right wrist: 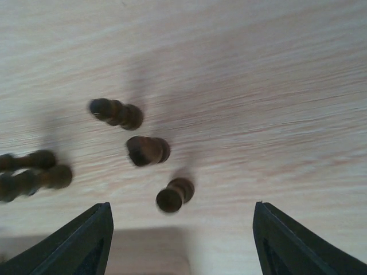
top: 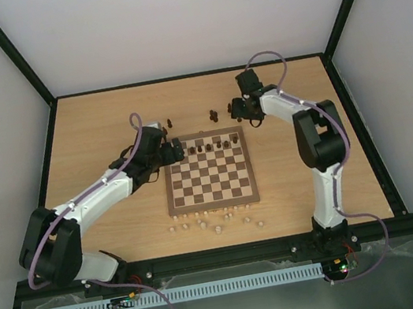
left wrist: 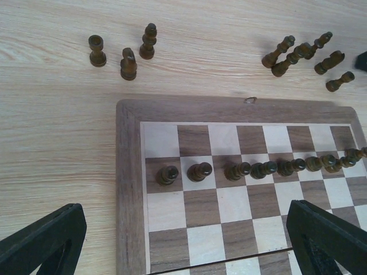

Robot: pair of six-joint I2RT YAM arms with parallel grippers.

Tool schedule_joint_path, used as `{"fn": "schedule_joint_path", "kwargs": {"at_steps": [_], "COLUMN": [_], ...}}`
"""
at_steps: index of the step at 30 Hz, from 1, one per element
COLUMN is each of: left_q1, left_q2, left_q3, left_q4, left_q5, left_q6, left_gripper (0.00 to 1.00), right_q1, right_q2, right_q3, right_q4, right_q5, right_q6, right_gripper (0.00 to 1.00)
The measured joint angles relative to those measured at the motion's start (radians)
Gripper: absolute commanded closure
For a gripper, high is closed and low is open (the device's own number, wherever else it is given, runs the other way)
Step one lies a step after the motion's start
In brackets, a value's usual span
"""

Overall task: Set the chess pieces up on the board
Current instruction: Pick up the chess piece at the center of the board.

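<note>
Filling board [left wrist: 129,189] | pawn row [left wrist: 264,168] set, back rank bare | loose dark pieces [left wrist: 128,64] sit on table [left wrist: 57,126] | left gripper [left wrist: 183,246], right gripper [right wrist: 180,240] both spread, empty

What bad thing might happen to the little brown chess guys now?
The row of dark pawns on the board stands with only small gaps, so the open left gripper might bump one and topple its neighbours. The loose dark pieces under the open right gripper sit close together too; closing on one may knock another over.
</note>
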Motion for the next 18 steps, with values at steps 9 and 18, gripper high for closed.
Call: {"fn": "schedule_joint_path", "kwargs": {"at_steps": [9, 18], "left_q1": [0.0, 0.0], "left_q2": [0.031, 0.041], "left_q3": [-0.002, -0.002], "left_q4": [0.03, 0.039], "left_q5": [0.036, 0.042], "left_q6": [-0.009, -0.009], "left_gripper": [0.01, 0.01], "right_q1": [0.002, 0.002], "right_q2": [0.159, 0.159], "right_q3": [0.112, 0.121], "right_q4": [-0.045, -0.045], "right_q5": [-0.007, 0.008], "right_q6": [-0.01, -0.021], "right_gripper": [0.46, 0.55]}}
